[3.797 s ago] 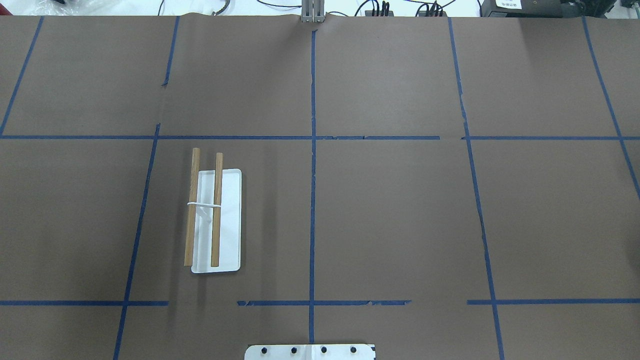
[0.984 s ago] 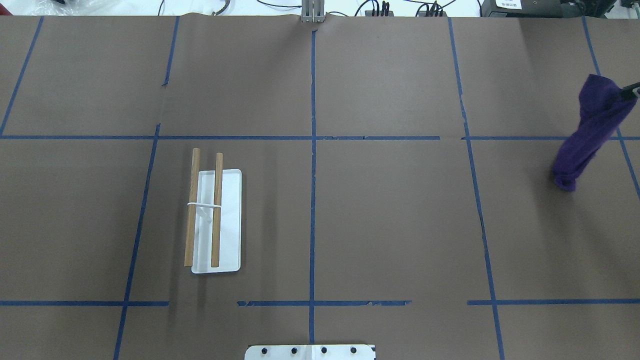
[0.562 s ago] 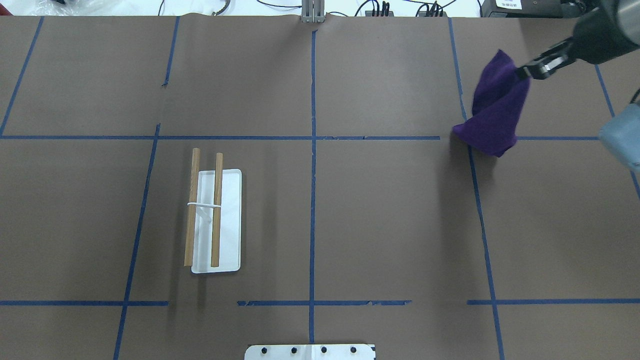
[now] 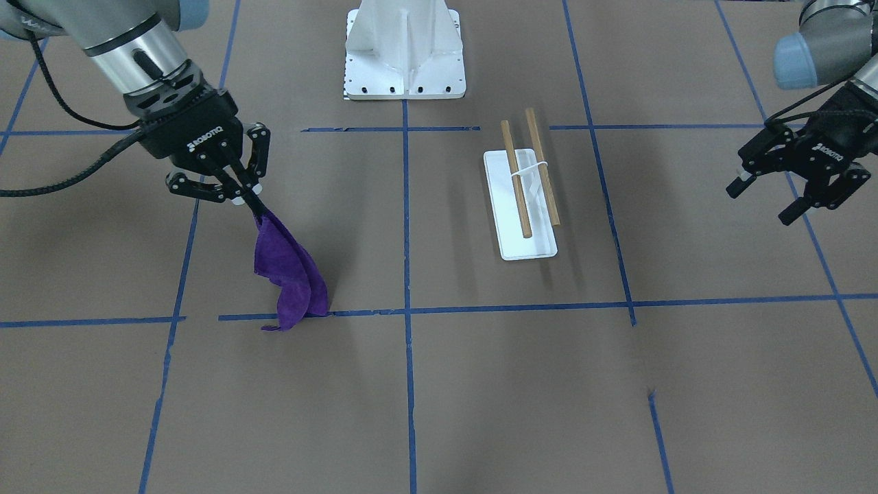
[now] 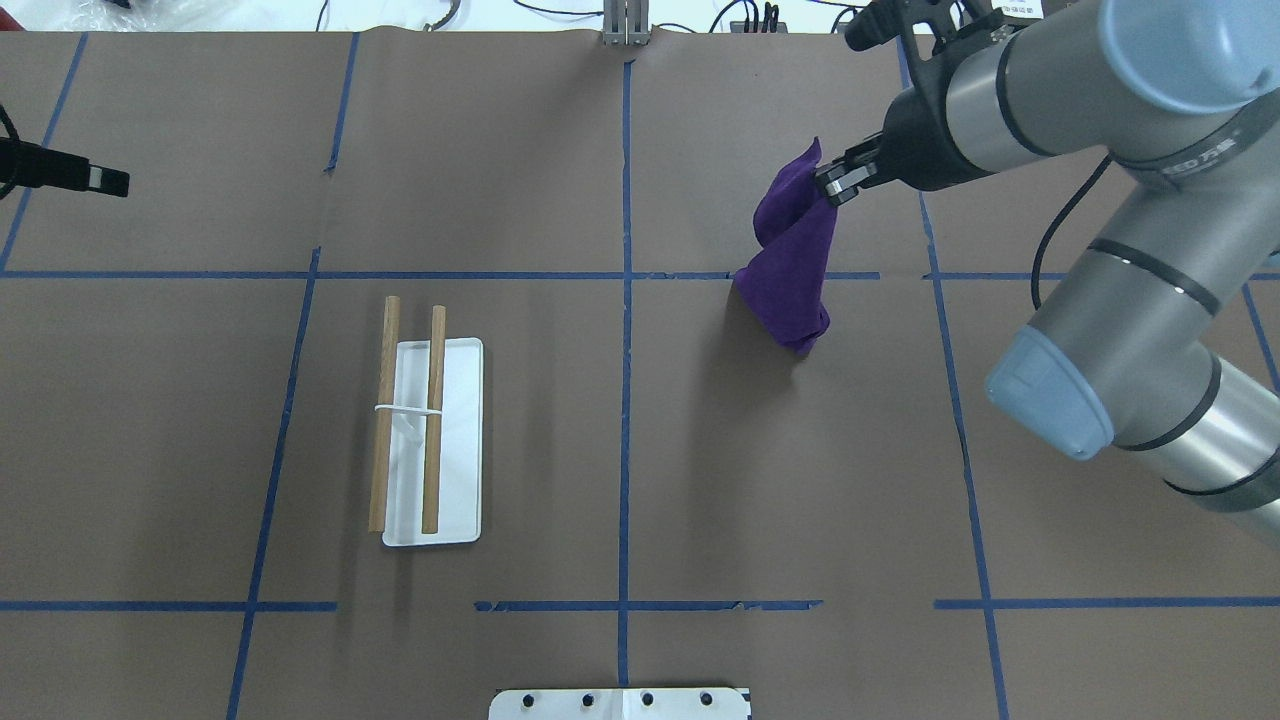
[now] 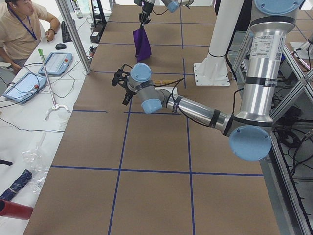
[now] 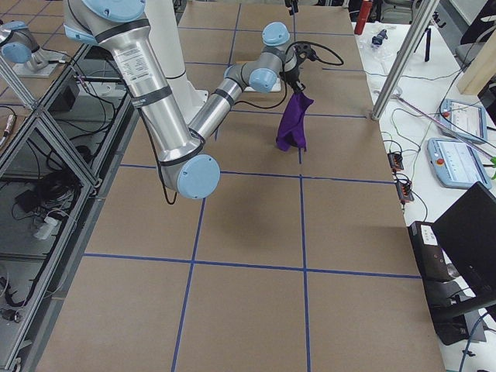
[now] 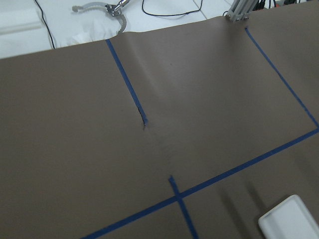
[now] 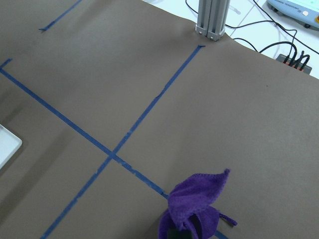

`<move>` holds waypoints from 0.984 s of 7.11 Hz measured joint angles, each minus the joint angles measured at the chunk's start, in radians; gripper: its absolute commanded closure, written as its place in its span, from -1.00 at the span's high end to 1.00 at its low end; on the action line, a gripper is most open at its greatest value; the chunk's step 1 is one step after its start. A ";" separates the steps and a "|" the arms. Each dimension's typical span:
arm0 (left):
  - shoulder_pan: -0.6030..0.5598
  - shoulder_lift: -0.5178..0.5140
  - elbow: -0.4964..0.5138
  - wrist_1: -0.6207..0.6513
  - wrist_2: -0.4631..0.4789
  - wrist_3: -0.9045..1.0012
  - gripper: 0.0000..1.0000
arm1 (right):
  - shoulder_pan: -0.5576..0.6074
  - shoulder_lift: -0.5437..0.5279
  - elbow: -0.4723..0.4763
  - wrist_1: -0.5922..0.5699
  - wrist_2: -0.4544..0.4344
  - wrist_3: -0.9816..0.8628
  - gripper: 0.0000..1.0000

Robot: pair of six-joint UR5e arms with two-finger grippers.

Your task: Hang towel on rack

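My right gripper (image 4: 245, 199) is shut on the top corner of a purple towel (image 4: 288, 274), which hangs bunched with its lower end close to the table. In the overhead view the towel (image 5: 795, 255) is right of the centre line, near the far cross line. It also shows in the right wrist view (image 9: 194, 209). The rack (image 5: 455, 450) is a white base with two wooden bars (image 5: 435, 420), standing left of centre, well apart from the towel. My left gripper (image 4: 760, 204) is open and empty, out past the rack at the table's left side.
The robot's base plate (image 5: 620, 705) sits at the near edge. An aluminium post (image 5: 625, 22) and cables stand at the far edge. An operator (image 6: 19, 29) sits beyond that edge with tablets. Blue tape lines cross the brown table cover.
My right arm has come in from the right edge and carried the towel left, towards the centre line. My left gripper has come into view at the left edge. The rack has not moved.
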 measured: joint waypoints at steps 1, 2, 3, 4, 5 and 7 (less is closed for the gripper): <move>0.064 -0.055 -0.015 0.000 0.021 -0.183 0.93 | -0.060 0.018 0.029 0.000 -0.072 0.032 -1.00; 0.138 -0.119 -0.022 0.006 0.055 -0.357 0.85 | -0.124 0.026 0.062 0.000 -0.161 0.047 -1.00; 0.213 -0.190 -0.025 0.051 0.099 -0.518 0.80 | -0.180 0.030 0.089 0.000 -0.240 0.054 -1.00; 0.270 -0.278 -0.027 0.157 0.141 -0.638 0.80 | -0.223 0.032 0.110 0.001 -0.304 0.057 -1.00; 0.314 -0.363 -0.027 0.267 0.173 -0.720 0.66 | -0.263 0.035 0.127 0.002 -0.366 0.058 -1.00; 0.388 -0.463 -0.002 0.362 0.209 -0.824 0.58 | -0.310 0.062 0.141 0.004 -0.431 0.058 -1.00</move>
